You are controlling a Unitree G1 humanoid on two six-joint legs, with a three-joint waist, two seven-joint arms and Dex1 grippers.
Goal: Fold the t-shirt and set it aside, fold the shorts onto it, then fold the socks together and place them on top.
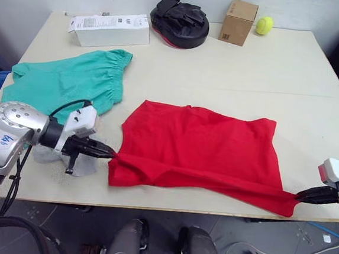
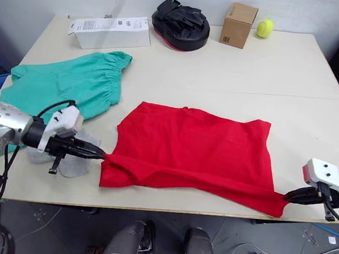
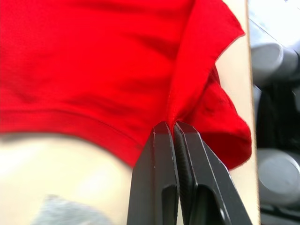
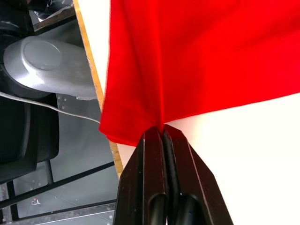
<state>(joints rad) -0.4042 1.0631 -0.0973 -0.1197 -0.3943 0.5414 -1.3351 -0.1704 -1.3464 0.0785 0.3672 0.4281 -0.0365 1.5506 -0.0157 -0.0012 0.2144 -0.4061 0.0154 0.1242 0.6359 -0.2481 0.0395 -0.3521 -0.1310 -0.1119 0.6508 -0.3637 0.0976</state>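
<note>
On table (image 1: 233, 73): one t-shirt (image 1: 197, 150), pinched by left pincer (image 1: 112, 154), right pincer (image 1: 299, 197); one shorts (image 1: 66, 82).

I see the t-shirt (image 1: 197, 150) at the table's (image 1: 293, 72) near edge, the shorts (image 1: 66, 82) to its left, socks (image 2: 65, 164) before them.

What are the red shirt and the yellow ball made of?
The t-shirt looks like soft, matte knit cloth: it creases and bunches where the left gripper and right gripper pinch it. The ball looks like a fuzzy felt tennis ball, though that is hard to confirm.
</note>
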